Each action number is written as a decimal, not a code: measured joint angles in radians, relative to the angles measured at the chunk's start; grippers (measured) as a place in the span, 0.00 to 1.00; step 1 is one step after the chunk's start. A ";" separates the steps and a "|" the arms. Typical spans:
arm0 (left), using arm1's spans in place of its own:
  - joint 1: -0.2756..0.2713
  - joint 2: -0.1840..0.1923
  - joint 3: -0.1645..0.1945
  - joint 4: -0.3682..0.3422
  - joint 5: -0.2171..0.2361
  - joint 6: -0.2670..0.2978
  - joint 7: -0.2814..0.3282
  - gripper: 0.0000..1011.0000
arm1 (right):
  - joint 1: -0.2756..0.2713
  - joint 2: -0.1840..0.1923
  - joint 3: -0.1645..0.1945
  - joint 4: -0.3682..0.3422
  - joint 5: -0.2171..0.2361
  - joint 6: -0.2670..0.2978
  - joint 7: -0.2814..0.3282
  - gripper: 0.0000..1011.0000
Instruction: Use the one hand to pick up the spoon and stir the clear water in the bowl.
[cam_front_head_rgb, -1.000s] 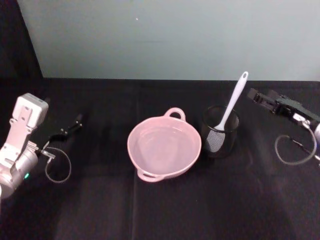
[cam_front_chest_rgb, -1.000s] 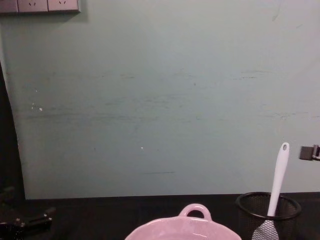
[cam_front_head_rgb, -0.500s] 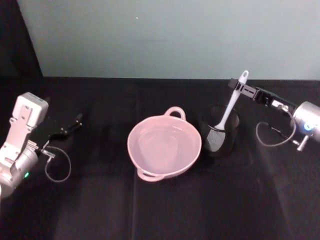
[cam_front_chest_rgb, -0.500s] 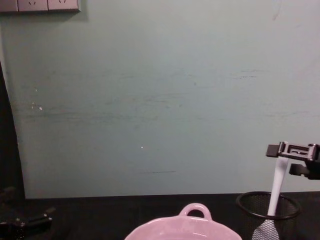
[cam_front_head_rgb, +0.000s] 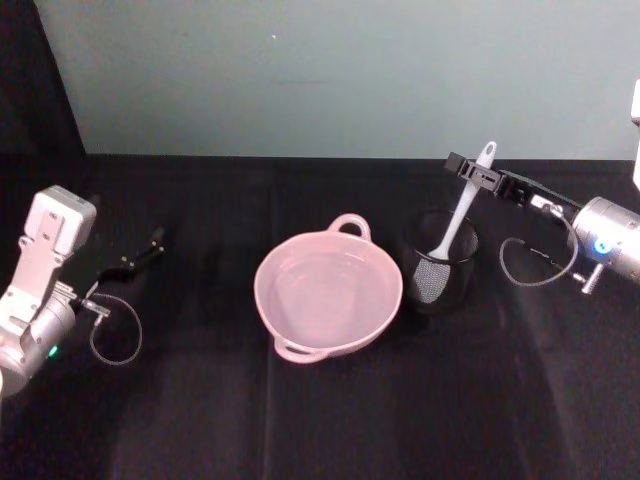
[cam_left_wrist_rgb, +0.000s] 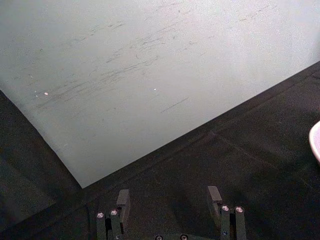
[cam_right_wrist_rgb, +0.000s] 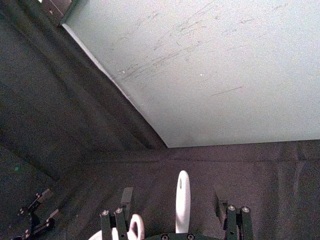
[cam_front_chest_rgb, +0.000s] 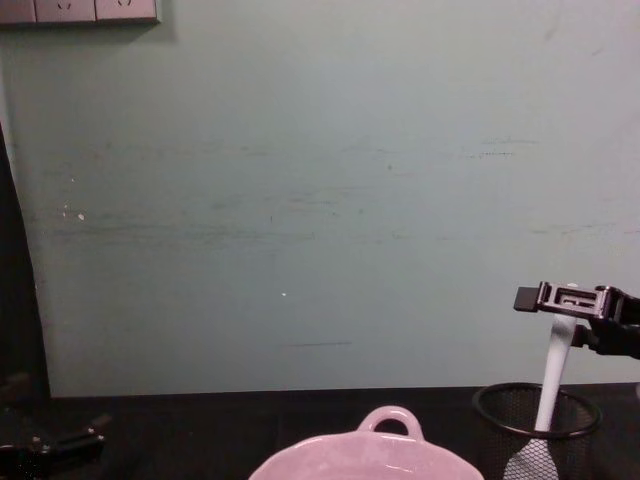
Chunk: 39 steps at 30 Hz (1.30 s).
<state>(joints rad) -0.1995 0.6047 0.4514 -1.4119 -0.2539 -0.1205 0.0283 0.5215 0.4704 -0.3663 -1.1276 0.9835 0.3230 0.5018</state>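
Note:
The white spoon (cam_front_head_rgb: 466, 203) stands tilted in a black wire-mesh cup (cam_front_head_rgb: 440, 268), handle end up. My right gripper (cam_front_head_rgb: 470, 171) is at the upper handle, open, one finger on each side of it. In the right wrist view the spoon (cam_right_wrist_rgb: 183, 200) rises between the spread fingers (cam_right_wrist_rgb: 125, 196) with a gap on both sides. The pale pink bowl (cam_front_head_rgb: 382, 322) sits just left of the cup, holding clear water (cam_front_head_rgb: 325, 290). From the chest view the right gripper (cam_front_chest_rgb: 560, 300) hangs over the cup (cam_front_chest_rgb: 535, 418), across the spoon (cam_front_chest_rgb: 548, 385).
My left gripper (cam_front_head_rgb: 140, 255) rests open, far left on the black tablecloth, well away from the bowl; its fingers (cam_left_wrist_rgb: 122, 199) stand apart with nothing between them. A pale green wall closes the back of the table. Bare black cloth lies in front of the bowl.
The right gripper has moved left from beside the cup until its fingers straddle the spoon's upper handle. Spoon, bowl and left arm have not moved.

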 joint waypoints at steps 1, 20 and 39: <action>0.000 0.000 0.000 0.000 0.000 0.000 0.000 1.00 | -0.001 0.000 0.001 -0.001 0.000 0.000 0.000 0.99; 0.000 0.000 0.000 0.000 0.000 0.000 0.000 1.00 | -0.004 0.002 0.004 -0.005 -0.001 0.003 -0.002 0.50; 0.000 0.000 0.000 0.000 0.000 0.000 0.000 1.00 | -0.005 0.006 0.001 -0.011 -0.007 -0.001 -0.003 0.12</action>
<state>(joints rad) -0.1995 0.6046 0.4514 -1.4120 -0.2539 -0.1205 0.0283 0.5161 0.4760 -0.3657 -1.1386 0.9768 0.3216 0.4991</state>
